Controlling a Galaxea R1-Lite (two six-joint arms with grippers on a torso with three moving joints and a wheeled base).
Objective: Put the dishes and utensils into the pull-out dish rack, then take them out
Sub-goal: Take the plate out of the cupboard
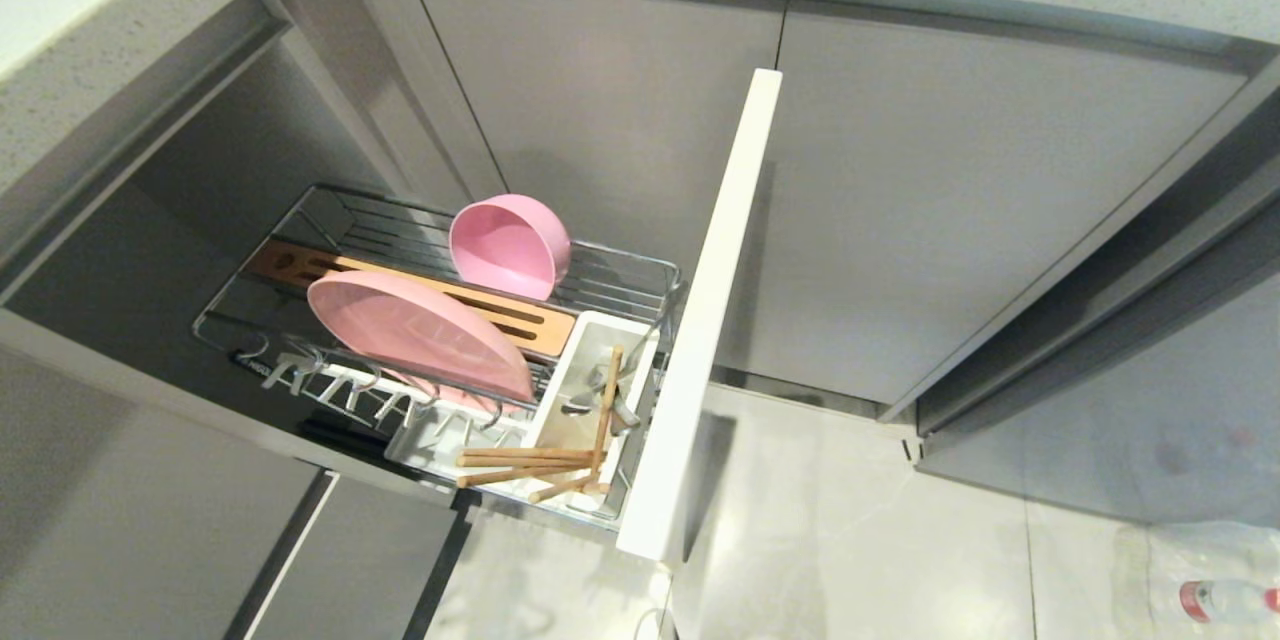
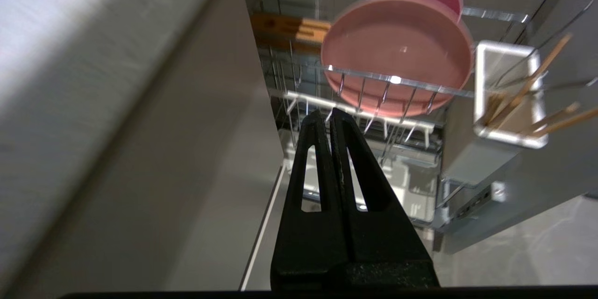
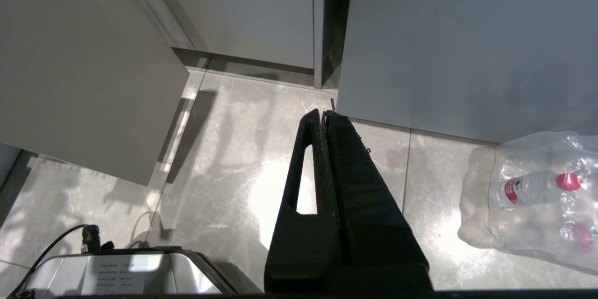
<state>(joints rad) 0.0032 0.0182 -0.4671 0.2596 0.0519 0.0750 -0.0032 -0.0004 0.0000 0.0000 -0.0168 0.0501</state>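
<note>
Pink plate [image 1: 420, 335] in rack [image 1: 640, 272]

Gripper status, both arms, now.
Left gripper: closed, holding nothing, pointing toward the pull-out dish rack.
Right gripper: closed, holding nothing, parked over the floor.

No text can be read for certain. In the right wrist view, a white label [image 3: 114, 268] on the silver box [image 3: 154, 273] at seven o'clock carries a few lines of small dark print, too small to make out. The bottle [image 3: 537, 187] in the plastic wrap at four o'clock wears a red and white band, its wording illegible.
</note>
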